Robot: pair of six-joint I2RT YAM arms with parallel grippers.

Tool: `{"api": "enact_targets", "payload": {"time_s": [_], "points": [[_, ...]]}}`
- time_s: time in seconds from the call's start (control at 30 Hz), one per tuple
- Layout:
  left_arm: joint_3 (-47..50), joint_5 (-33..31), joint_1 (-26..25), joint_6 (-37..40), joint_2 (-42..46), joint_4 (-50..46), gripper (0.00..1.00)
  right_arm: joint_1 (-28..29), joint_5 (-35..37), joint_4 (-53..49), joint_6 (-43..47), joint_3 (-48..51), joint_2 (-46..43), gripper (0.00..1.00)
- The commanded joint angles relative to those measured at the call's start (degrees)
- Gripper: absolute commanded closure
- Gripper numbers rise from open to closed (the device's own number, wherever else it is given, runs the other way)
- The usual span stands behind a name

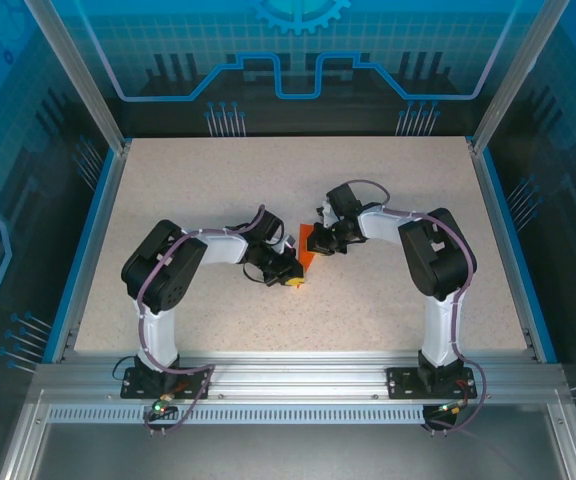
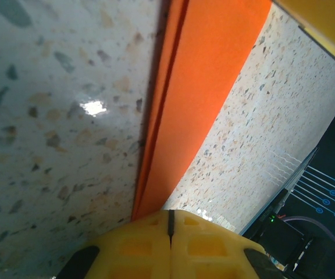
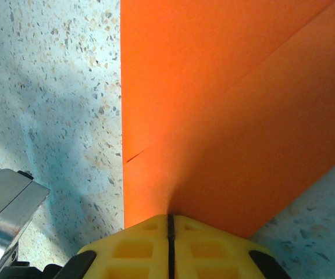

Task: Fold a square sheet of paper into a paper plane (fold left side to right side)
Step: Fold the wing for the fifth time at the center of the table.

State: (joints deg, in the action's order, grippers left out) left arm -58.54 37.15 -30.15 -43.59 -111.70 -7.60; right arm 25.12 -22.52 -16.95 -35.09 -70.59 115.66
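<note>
Near the middle of the desk (image 1: 218, 180), the orange sheet of paper (image 1: 311, 252) lies between the two gripper tips, already folded into layers. From above, the visible patch is taller than it is wide, with its long axis running roughly from the near side of the desk to the far side; which end is the nose cannot be told at this size. The left gripper (image 1: 294, 279) sits at the near end and the right gripper (image 1: 326, 240) at the right edge. In the left wrist view the paper (image 2: 202, 87) is a narrow band running away from the gripper (image 2: 170, 224) up and to the right, stacked layers showing along its left edge. The yellow fingers are pressed together, and the band's near end meets their tip — whether they hold it is unclear. In the right wrist view the gripper (image 3: 170, 224) is pressing down on the paper (image 3: 214, 116), whose straight left edge runs directly away and which carries a diagonal fold line rising to the upper right.
</note>
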Motion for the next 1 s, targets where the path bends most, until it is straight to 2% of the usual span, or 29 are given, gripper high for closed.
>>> {"api": "enact_targets", "payload": {"time_s": [0.0, 0.97], "points": [[2.89, -0.94, -0.09, -0.9, -0.05, -6.37, 0.95, 0.36, 3.35, -3.92, 0.9, -0.25, 2.21, 0.91], [6.19, -1.64, -0.09, 1.2, 5.62, -8.66, 0.96, -0.98, 3.5, -3.35, 2.53, -2.34, 2.91, 0.91]]}}
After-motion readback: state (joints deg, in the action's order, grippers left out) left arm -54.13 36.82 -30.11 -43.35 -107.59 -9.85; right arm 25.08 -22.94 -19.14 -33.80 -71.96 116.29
